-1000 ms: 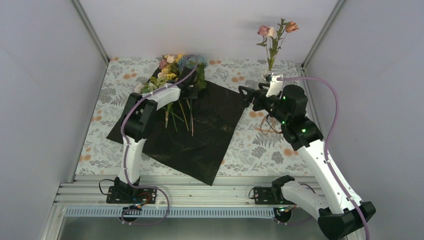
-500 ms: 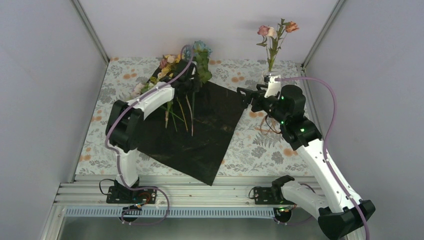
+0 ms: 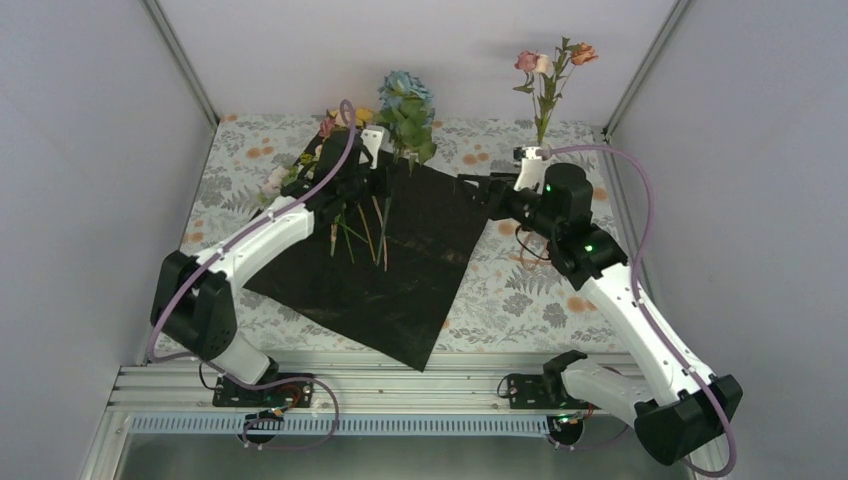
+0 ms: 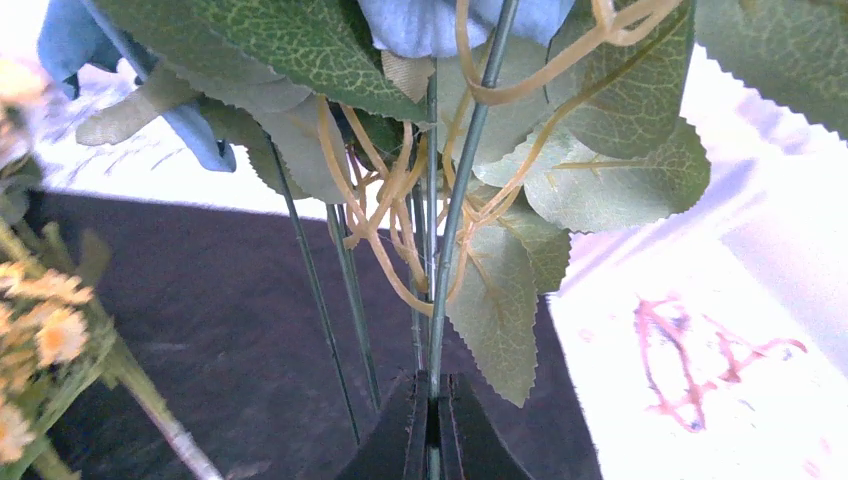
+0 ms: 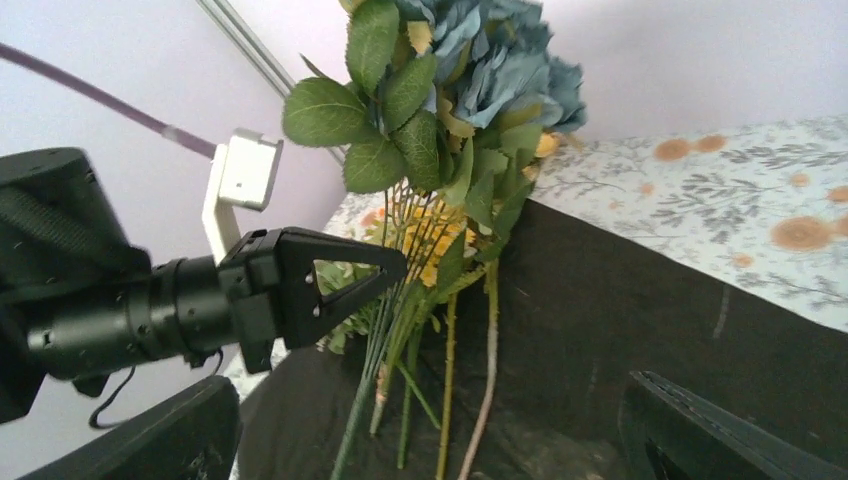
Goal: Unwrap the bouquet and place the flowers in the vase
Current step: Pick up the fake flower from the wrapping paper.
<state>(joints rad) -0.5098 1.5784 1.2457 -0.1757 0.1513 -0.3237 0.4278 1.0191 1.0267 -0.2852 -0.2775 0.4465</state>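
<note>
Black sheet (image 3: 400,285) is lying unfolded on the floral-cloth counter (image 3: 520,295). L claw (image 4: 433,390) is pinching fully closed on the blue flower stems (image 3: 405,100), holding them upright above sheet's far edge, w/ tan leaf stalks branching round them. At sheet's far-left corner the remaining flowers (image 3: 322,150) are lying flat. R claw (image 3: 468,184) is hovering wide apart, empty, over sheet's right edge. Vase (image 3: 536,151) is standing back right, mostly hidden behind R arm, carrying pink flowers (image 3: 545,65).
</note>
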